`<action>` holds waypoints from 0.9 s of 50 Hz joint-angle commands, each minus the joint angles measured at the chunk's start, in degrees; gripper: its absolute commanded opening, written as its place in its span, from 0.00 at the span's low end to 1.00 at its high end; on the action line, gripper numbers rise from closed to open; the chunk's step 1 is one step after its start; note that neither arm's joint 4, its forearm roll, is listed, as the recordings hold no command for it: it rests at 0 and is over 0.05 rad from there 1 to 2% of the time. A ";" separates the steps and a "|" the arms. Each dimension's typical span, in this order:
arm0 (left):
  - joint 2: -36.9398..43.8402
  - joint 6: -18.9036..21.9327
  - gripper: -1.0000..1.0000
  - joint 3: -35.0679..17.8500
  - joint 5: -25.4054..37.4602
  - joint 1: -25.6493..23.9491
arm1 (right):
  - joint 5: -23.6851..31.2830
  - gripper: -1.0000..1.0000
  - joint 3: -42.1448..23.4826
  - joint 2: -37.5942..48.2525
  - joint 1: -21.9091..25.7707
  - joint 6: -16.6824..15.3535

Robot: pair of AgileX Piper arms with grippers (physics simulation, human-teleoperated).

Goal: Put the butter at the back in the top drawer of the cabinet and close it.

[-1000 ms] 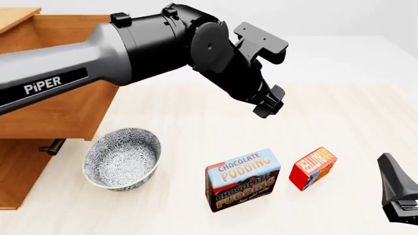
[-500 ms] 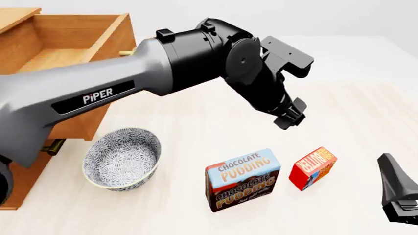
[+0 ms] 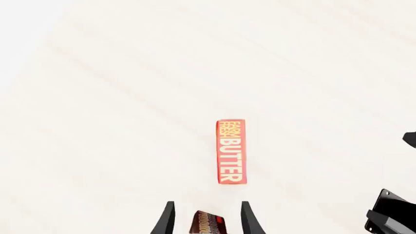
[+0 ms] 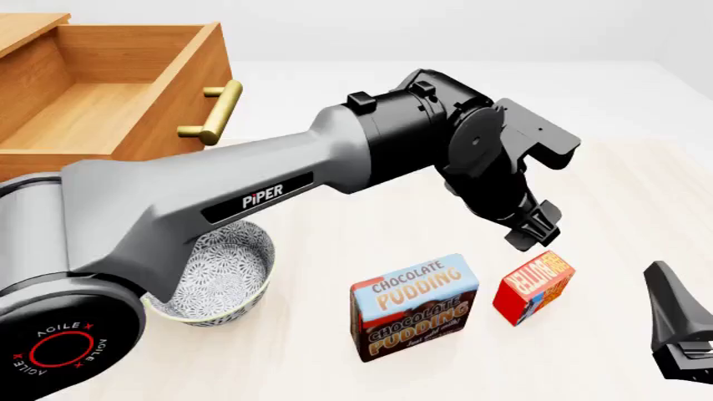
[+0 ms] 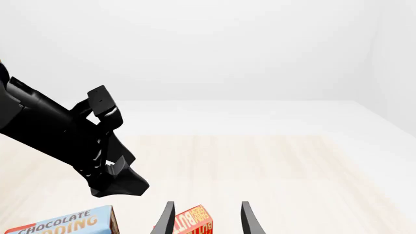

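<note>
Nearest: small red rectangular butter box [image 4: 533,286] stands on the pale wooden table [image 4: 624,192], just right of the blue-and-brown pudding box [image 4: 415,305]. Left gripper [image 4: 533,227] has swung right from mid-table over the last second and now hangs just above the butter, fingers parted, empty; grasp likely next. Right gripper [image 5: 204,219] idle, fingers apart. Beyond: top drawer [image 4: 106,92] of the light-brown cabinet stands open.
</note>
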 commanded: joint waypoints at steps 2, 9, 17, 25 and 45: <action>4.32 -0.89 1.00 -4.11 1.36 -1.81 | 0.00 1.00 0.00 0.00 0.00 0.00; 5.61 -1.09 1.00 -5.24 1.77 -2.22 | 0.00 1.00 0.00 0.00 0.00 0.00; 6.91 -1.25 1.00 -6.21 2.07 -2.64 | 0.00 1.00 0.00 0.00 0.00 0.00; 8.17 -1.41 1.00 -7.84 2.89 -3.03 | 0.00 1.00 0.00 0.00 0.00 0.00; 9.62 -1.96 1.00 -9.49 3.70 -3.23 | 0.00 1.00 0.00 0.00 0.00 0.00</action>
